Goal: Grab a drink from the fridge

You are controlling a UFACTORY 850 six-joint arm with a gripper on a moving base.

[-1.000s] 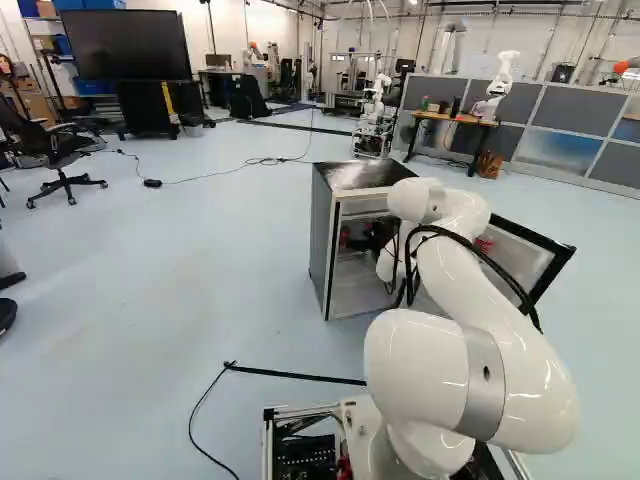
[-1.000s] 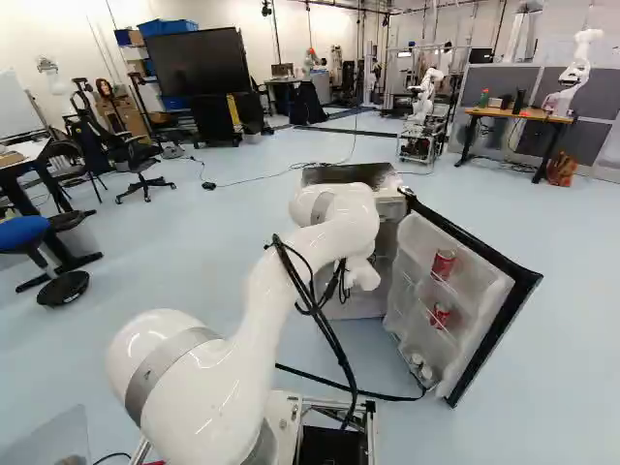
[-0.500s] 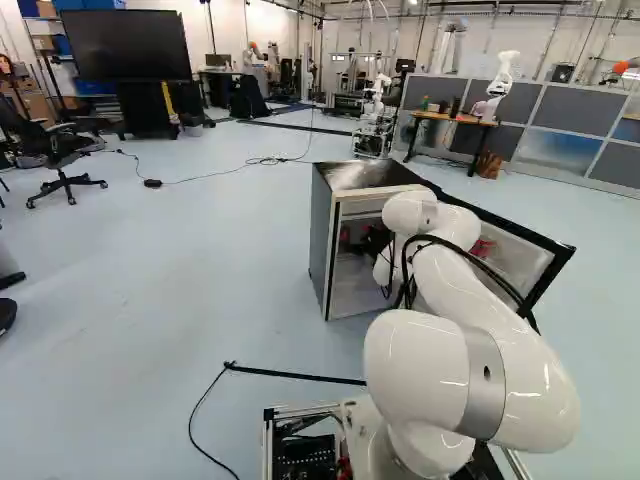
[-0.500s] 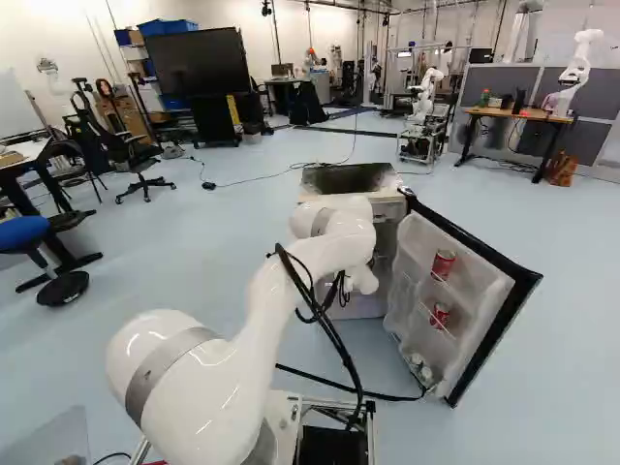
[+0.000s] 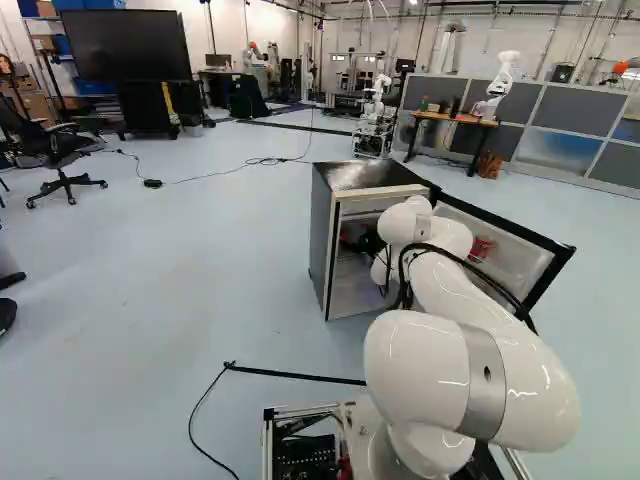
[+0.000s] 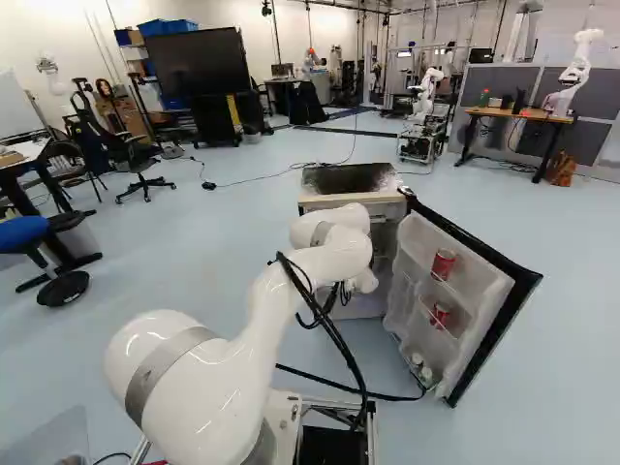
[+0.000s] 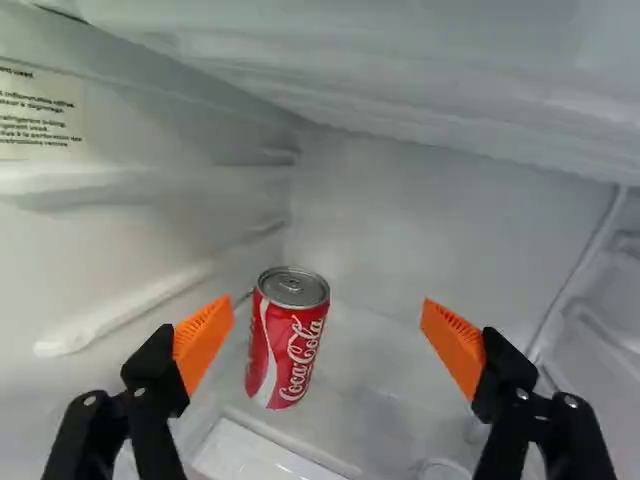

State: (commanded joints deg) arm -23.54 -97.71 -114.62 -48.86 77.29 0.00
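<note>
In the left base view, my gripper [image 5: 368, 239] is a dark shape inside the fridge [image 5: 321, 240], mostly hidden behind the arm. The wrist view shows the gripper [image 7: 327, 304] open, its two orange-padded fingers wide apart with nothing gripped. A red drink can [image 7: 288, 338] stands upright inside the fridge, ahead of the fingers and nearer to one of them; neither finger appears to touch it. The fridge door [image 6: 492, 325] stands wide open, with two red cans, an upper can [image 6: 443, 263] and a lower can [image 6: 440, 315], on its shelves.
Ribbed side walls [image 7: 130, 235] and a white ledge [image 7: 255, 452] lie close around the fingers. A black cable [image 6: 339, 387] runs along the floor before the fridge. Farther off stand another robot [image 6: 424, 97] and a wooden table [image 6: 518, 114].
The upper arm and wrist have lowered a little and moved slightly leftward in both base views, with the gripper staying inside the fridge. Base, fridge and door cans have not shifted.
</note>
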